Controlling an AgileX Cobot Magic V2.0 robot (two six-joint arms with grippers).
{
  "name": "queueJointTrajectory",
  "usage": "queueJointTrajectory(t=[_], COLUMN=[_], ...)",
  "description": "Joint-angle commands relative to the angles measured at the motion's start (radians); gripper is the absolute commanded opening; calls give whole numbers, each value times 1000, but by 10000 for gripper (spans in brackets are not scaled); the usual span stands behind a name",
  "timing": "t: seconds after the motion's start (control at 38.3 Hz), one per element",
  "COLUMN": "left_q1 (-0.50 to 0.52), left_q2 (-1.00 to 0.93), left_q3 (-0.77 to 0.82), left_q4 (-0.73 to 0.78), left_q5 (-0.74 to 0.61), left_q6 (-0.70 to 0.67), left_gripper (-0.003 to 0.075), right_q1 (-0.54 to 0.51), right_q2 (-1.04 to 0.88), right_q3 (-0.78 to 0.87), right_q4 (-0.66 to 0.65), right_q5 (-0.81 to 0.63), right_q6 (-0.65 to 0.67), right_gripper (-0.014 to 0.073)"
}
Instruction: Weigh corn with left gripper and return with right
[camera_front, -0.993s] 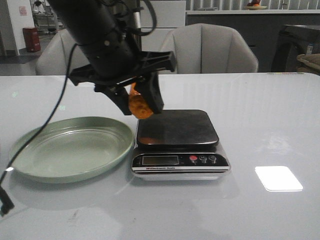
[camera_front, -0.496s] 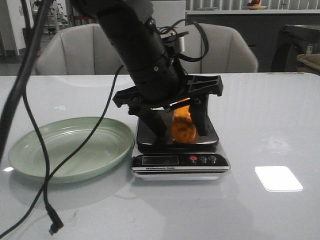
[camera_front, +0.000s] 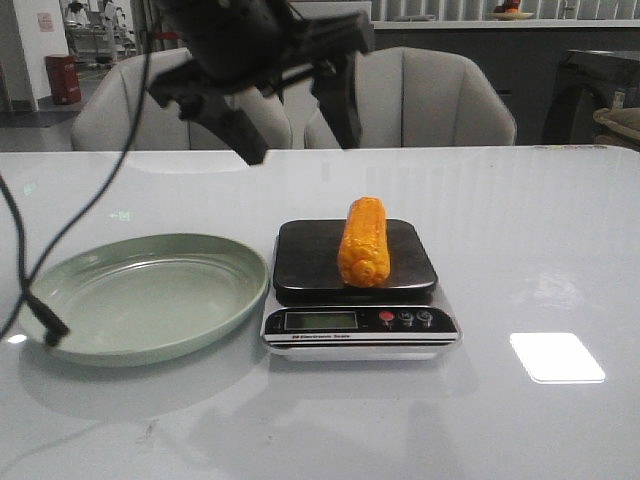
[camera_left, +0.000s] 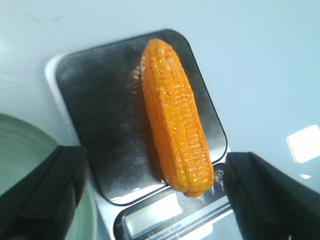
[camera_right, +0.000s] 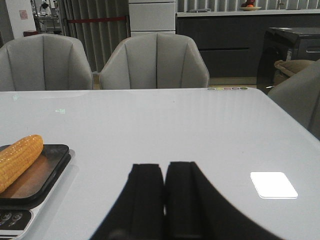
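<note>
We see the glossy, ridged orange-yellow corn cob (camera_front: 364, 243) lying lengthwise on the dark metal platform of the digital kitchen scale (camera_front: 355, 262) (near the desk's middle). Our left gripper (camera_front: 293, 100) hovers above, fingers spread and empty; our right gripper (camera_right: 164, 200) is pressed together. A pale green round plate (camera_front: 145, 296) sits just beside the scale.

Corn (camera_front: 364, 243) lying free on scale (camera_front: 300, 262) platform, open air directly above it, left gripper (camera_front: 296, 103) raised well clear with fingers spread, green plate (camera_front: 60, 290) just beside scale's left edge, bare table (camera_front: 540, 250) to the right.
</note>
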Motion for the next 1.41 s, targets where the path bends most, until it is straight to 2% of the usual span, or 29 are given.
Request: queueJointTrajectory(t=[0.0, 0.37, 0.63, 0.89, 1.02, 1.12, 1.23, 1.33, 1.38], left_q1=[30, 121, 125, 125, 125, 125, 125, 125, 125], left_q2=[-171, -661, -1057, -1413, -1572, -1698, -1794, -1782, -1780], left_q3=[46, 398, 642, 840, 893, 927, 965, 991, 1002], left_q4=[26, 136, 193, 260, 261, 265, 265, 256, 247], left_q5=[-57, -131, -156, -124, -72, -41, -22, 9, 1], left_q6=[-1, -1, -1, -1, 50, 92, 104, 104, 104], left_gripper=[594, 594, 594, 594, 587, 546, 465, 316, 191], right_q1=[-5, -5, -5, -5, -5, -5, -5, -5, -5], right_q2=[-20, -20, -20, -20, -20, -20, -20, -20, -20], right_q3=[11, 11, 11, 11, 11, 11, 11, 11, 11], right_q4=[-8, -8, -8, -8, -8, -8, -8, -8, -8], right_q5=[-84, -84, -84, -84, -84, -84, -84, -85, -85], right_q6=[-11, -11, -11, -11, -11, -11, -11, -11, -11], right_gripper=[154, 154, 154, 154, 154, 154, 154, 154, 154])
